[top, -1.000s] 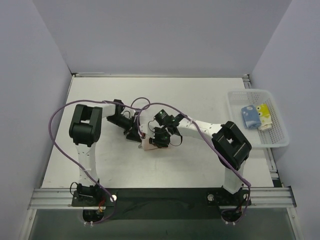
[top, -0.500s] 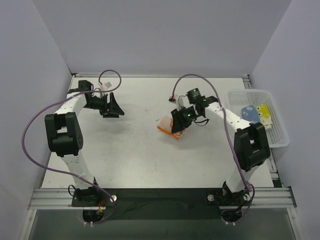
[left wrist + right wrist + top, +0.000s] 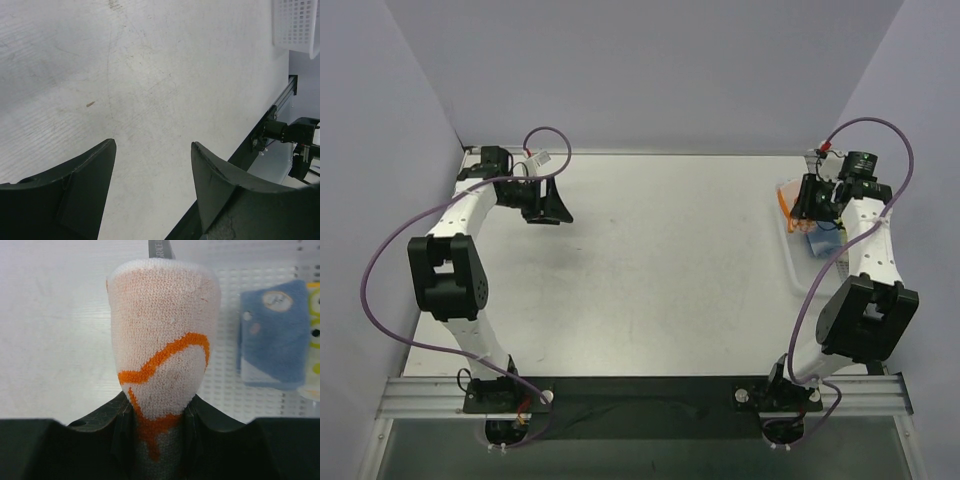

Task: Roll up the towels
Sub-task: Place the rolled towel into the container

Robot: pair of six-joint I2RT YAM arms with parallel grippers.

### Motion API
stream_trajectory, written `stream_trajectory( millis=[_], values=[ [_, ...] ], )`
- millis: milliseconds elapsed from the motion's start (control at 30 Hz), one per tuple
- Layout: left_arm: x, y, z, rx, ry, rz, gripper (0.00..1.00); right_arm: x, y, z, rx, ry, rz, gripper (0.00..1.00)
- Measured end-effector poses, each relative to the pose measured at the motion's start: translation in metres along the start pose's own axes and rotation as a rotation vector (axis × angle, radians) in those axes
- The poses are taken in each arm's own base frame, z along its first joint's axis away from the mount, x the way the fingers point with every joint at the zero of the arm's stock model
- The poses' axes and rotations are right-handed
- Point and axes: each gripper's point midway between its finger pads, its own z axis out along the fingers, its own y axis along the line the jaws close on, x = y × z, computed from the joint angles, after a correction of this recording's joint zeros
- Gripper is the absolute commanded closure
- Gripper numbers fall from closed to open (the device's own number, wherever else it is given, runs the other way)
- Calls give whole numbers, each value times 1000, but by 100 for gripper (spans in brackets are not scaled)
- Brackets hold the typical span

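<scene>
We see the right fingers (image 3: 102,417), upper right, clamped on the orange towel (image 3: 162,340) at the basket (image 3: 220,382) edge, near the blue towel (image 3: 272,335) — left fingers (image 3: 80,185), upper left, gape over the counter (image 3: 150,75).

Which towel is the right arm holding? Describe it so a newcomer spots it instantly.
At the white mesh basket on the table's right side, the right gripper is shut on a rolled towel. Unlike the blue towel lying in the basket, it is pale terry with orange lines.
</scene>
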Motion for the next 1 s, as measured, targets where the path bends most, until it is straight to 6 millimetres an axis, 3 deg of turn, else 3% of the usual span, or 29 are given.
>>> stream_trajectory(
  millis=[267,467,667,833,1000],
  values=[
    [5,17,-18,-64,12,-45,29,19,-57,6,227,97,-44,100],
    [-3,29,-50,-104,-7,-84,28,37,-88,17,329,155,-61,100],
    [-10,37,-72,-123,29,-96,27,51,-99,40,352,199,-73,100],
    [-22,39,-76,-128,43,-43,27,66,-96,63,317,235,-61,100],
    [-18,41,-77,-137,65,-43,27,73,-96,86,287,247,-29,100]
  ],
)
